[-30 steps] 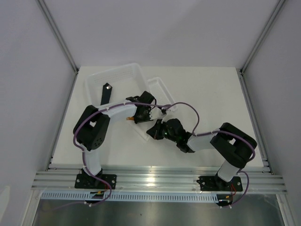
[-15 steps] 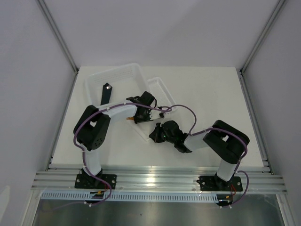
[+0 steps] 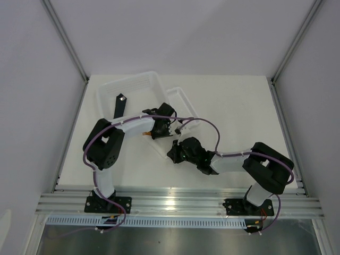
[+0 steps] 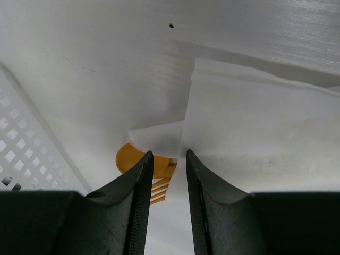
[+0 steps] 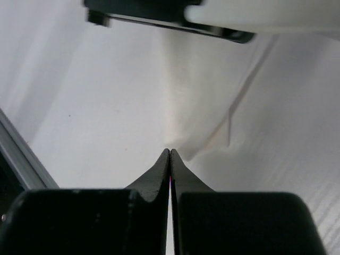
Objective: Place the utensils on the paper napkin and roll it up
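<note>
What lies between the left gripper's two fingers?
Orange utensils, partly under a folded corner of the paper napkin; this shows in the left wrist view.

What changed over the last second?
The right elbow swung outward and nearer; the right tool slid slightly nearer, still pinching the napkin at its corner. The left tool, tray and black bar stayed put.

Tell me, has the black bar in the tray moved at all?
No. The black bar lies at the same spot and angle near the tray's left wall as a second ago.
</note>
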`<action>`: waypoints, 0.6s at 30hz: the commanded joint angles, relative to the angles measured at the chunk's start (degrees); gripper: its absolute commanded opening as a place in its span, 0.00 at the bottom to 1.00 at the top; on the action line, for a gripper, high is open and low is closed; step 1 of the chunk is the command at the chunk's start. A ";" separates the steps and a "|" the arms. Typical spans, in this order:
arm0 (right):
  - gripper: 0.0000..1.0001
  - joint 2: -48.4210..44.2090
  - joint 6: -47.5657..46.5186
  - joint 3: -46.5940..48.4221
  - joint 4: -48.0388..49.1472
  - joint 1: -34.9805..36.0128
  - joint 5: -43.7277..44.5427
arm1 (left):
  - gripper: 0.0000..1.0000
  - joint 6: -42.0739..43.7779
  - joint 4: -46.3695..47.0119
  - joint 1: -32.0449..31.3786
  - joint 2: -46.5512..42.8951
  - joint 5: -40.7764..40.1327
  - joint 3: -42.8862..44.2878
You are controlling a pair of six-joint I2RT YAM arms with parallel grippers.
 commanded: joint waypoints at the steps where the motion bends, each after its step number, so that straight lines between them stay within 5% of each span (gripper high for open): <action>1: 0.00 -1.46 -5.80 3.08 1.57 1.84 1.43 | 0.35 0.35 -0.77 -0.14 2.15 0.82 0.18; 18: 0.00 7.61 -4.58 3.35 -2.65 1.23 1.70 | 0.35 0.52 -0.94 -0.14 2.24 0.91 0.27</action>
